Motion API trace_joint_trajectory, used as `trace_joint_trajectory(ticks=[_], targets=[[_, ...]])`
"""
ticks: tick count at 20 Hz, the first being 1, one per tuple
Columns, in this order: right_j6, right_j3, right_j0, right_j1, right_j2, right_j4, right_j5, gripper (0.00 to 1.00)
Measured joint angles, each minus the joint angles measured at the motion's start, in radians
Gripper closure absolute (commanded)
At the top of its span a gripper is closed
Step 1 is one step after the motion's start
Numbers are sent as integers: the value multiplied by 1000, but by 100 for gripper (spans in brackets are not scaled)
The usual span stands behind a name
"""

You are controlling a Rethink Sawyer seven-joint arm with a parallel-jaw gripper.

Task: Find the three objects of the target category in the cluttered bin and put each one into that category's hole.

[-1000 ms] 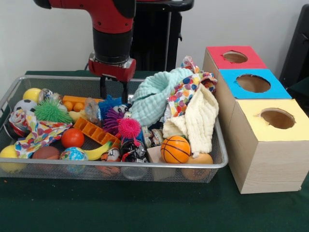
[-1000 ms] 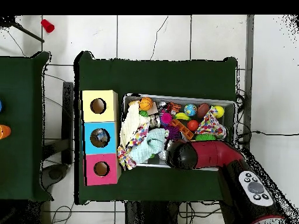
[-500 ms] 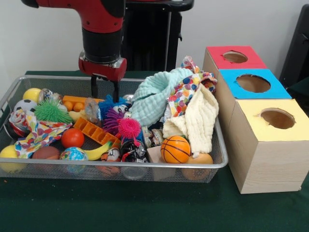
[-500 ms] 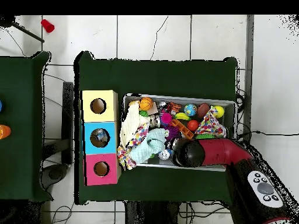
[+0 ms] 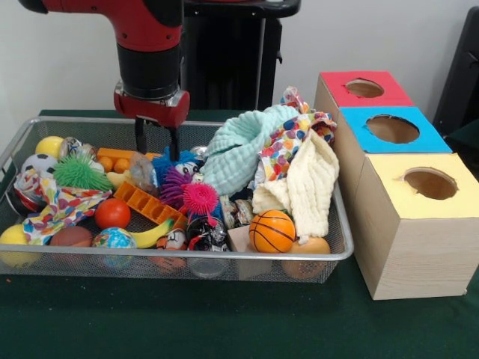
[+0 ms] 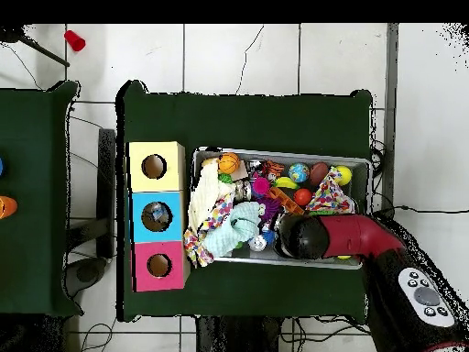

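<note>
The wire mesh bin point(image 5: 224, 256) is full of toys and cloths; it also shows in the overhead view point(image 6: 275, 152). My gripper point(image 5: 156, 146) hangs open and empty over the bin's back left part. Just below its fingertips lies a wrinkly see-through bottle point(image 5: 142, 169). Another see-through thing point(image 5: 71, 146) lies beside a yellow ball at the far left; I cannot tell whether it is a bottle. The red-topped box's hole point(image 5: 364, 88) is at the right rear and also shows in the overhead view point(image 6: 158, 266). In the overhead view the arm's end point(image 6: 302, 236) hides the gripper.
A blue-topped box point(image 5: 393, 129) and a yellow-topped box point(image 5: 430, 182) stand in a row with the red one, right of the bin. A mint cloth point(image 5: 239, 146) and a cream cloth point(image 5: 307, 187) pile up high in the bin's right half. Spiky balls point(image 5: 200, 200) and an orange ball point(image 5: 271, 230) lie around.
My gripper has moved left along the back of the bin in the front view, still open and empty. Nothing in the bin has moved.
</note>
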State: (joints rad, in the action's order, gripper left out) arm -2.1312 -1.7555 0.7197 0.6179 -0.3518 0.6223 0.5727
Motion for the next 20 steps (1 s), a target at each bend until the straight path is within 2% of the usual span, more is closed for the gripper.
trace_joint_trajectory(ticks=[12,20], targets=[[6,30,16,-32,-17,64,1,0],[23,34,81,-40,-75,71,59,0]])
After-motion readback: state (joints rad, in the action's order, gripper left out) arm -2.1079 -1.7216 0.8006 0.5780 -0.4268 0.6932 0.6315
